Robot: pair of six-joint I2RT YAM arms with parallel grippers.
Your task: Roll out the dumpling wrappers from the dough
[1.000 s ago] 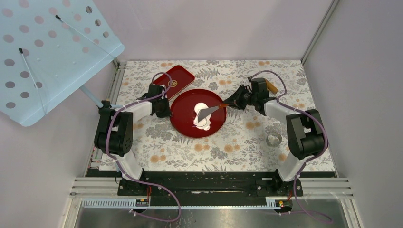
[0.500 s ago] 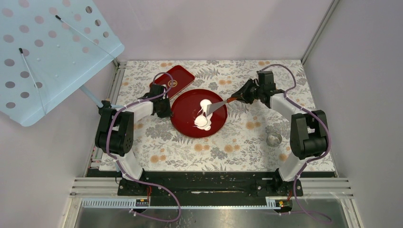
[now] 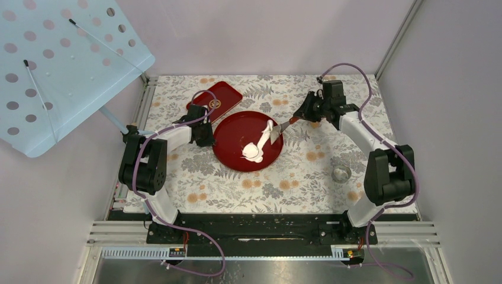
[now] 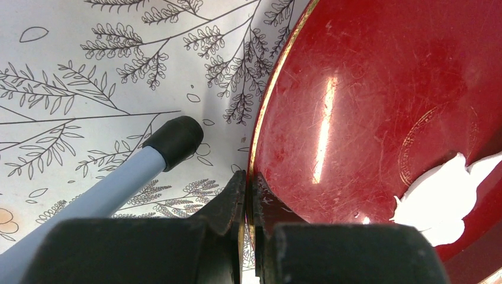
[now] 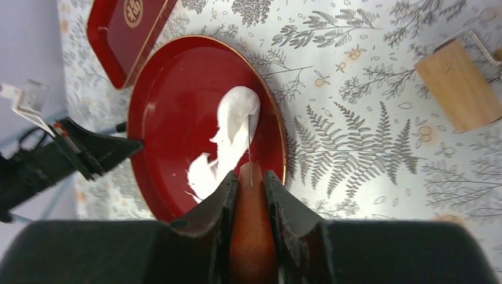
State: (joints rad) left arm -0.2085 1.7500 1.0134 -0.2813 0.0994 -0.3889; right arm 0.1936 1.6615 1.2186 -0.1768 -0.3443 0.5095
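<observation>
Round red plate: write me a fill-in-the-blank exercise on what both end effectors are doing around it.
1. The left end effector is shut on the round red plate's ___.
2. The right end effector grips the spatula by its ___ handle.
3. White dough stretches from the plate up to the spatula's ___.
Missing words: rim; wooden; blade.

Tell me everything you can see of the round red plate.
The round red plate looks lacquered: glossy, finely scratched, with a thin gold rim and a faint gold ring emblem near its middle. It lies on the floral tablecloth. The left claw is shut on its left rim. Some white dough sits on it, one strand stretched up to the spatula above it.
</observation>
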